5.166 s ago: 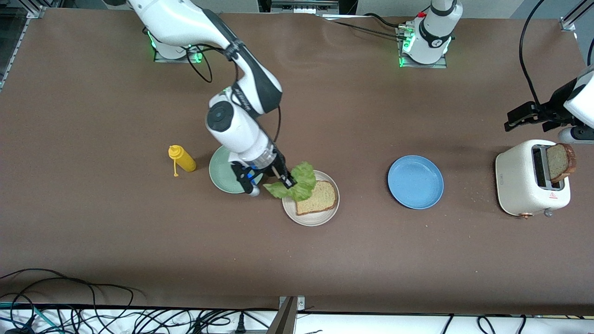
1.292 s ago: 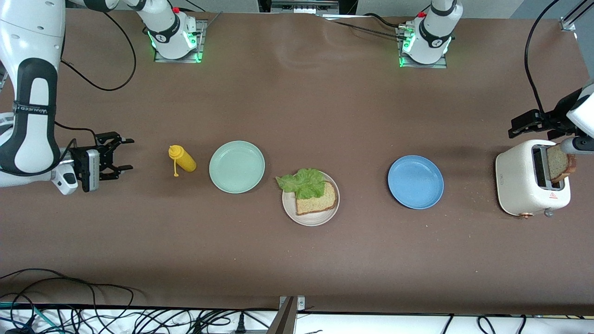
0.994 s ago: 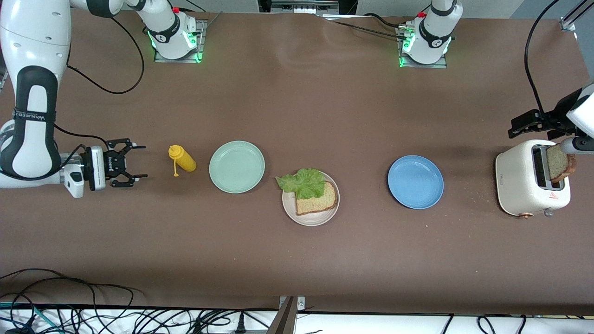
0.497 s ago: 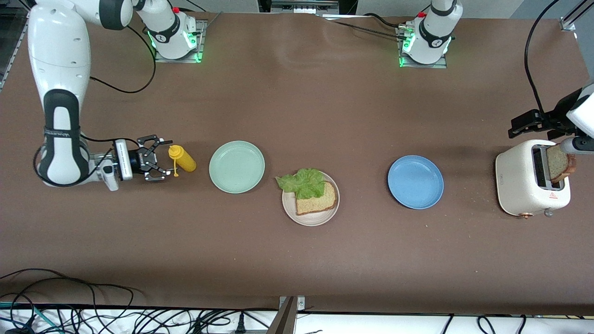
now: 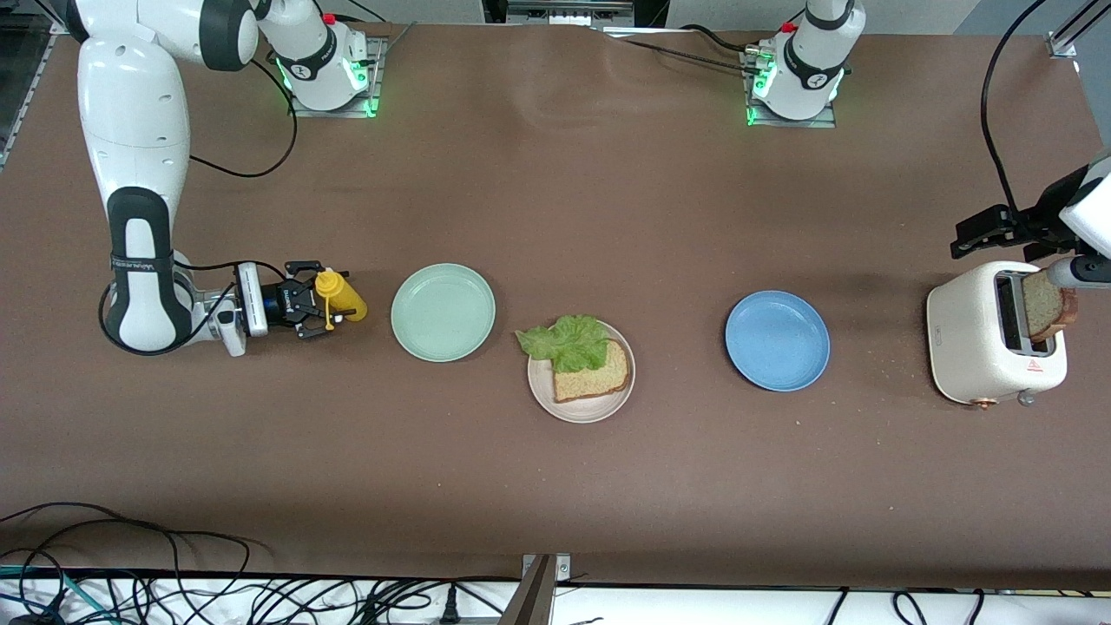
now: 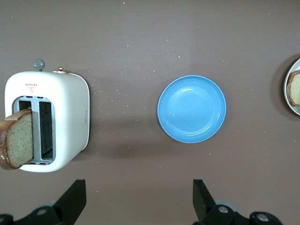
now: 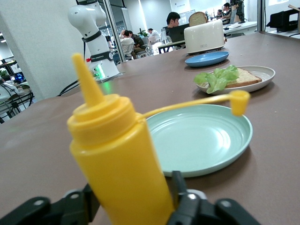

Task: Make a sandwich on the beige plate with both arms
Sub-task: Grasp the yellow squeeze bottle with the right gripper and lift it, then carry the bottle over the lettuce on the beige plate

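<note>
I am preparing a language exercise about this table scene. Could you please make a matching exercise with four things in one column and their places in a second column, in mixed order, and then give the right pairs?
Things:
1. lettuce
2. mustard bottle
3. second bread slice
4. blue plate

Places:
A. in the toaster slot
B. between the right gripper fingers
C. on the bread on the beige plate
D. between the beige plate and the toaster

Pairs: 1-C, 2-B, 3-A, 4-D
</note>
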Action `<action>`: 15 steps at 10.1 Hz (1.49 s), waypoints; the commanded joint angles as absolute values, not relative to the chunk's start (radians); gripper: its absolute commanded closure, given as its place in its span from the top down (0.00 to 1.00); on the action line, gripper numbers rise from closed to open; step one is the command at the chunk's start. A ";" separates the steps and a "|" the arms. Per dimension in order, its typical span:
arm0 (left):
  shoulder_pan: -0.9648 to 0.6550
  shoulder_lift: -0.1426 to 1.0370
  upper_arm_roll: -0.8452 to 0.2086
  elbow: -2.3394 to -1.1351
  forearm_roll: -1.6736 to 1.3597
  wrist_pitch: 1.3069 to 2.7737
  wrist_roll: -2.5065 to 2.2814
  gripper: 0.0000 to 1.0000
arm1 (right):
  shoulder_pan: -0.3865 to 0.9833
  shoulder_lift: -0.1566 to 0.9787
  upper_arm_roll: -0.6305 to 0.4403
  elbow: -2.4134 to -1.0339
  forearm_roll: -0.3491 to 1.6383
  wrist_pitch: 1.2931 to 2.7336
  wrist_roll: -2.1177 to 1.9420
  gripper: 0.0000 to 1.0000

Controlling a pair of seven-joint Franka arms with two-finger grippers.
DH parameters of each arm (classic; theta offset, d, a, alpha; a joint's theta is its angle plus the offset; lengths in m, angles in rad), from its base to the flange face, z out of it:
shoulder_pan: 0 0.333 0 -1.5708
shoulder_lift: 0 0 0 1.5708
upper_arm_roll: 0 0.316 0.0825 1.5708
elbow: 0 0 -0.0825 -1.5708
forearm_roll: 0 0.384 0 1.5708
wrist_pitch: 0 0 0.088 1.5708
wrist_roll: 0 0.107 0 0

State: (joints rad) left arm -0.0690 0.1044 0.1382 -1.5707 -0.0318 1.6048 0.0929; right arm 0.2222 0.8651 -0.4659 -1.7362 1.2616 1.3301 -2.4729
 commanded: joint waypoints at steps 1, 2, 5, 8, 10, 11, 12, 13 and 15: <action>-0.069 0.117 0.138 -1.542 -0.011 1.583 0.112 1.00 | 0.207 0.864 -0.453 -1.726 1.290 1.302 -2.449 0.02; -0.069 0.117 0.138 -1.542 -0.011 1.583 0.112 1.00 | 0.213 0.861 -0.454 -1.704 1.313 1.269 -2.386 0.00; -0.069 0.117 0.138 -1.542 -0.009 1.583 0.112 1.00 | 0.244 0.845 -0.453 -1.552 1.299 1.270 -2.043 0.00; -0.069 0.117 0.138 -1.542 -0.009 1.583 0.112 1.00 | 0.360 0.842 -0.472 -1.430 1.238 1.404 -1.696 0.00; -0.069 0.117 0.138 -1.542 -0.009 1.583 0.112 1.00 | 0.515 0.819 -0.538 -1.378 1.146 1.567 -1.474 0.00; -0.069 0.117 0.138 -1.542 -0.009 1.583 0.112 1.00 | 0.596 0.821 -0.573 -1.315 1.032 1.606 -1.316 0.00; -0.069 0.117 0.138 -1.542 -0.009 1.583 0.112 1.00 | 0.667 0.821 -0.590 -1.260 0.897 1.652 -1.161 0.00; -0.069 0.117 0.138 -1.542 -0.009 1.583 0.112 1.00 | 0.742 0.821 -0.594 -1.199 0.709 1.681 -1.044 0.00; -0.069 0.117 0.138 -1.542 -0.009 1.583 0.112 1.00 | 0.871 0.819 -0.598 -1.146 0.442 1.675 -0.851 0.00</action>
State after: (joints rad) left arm -0.0688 0.1047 0.1383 -1.5701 -0.0318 1.6047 0.0929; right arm 0.7887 0.8111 -0.5690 -1.1904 0.5892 1.6801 -0.9663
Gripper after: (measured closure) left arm 0.000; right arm 0.938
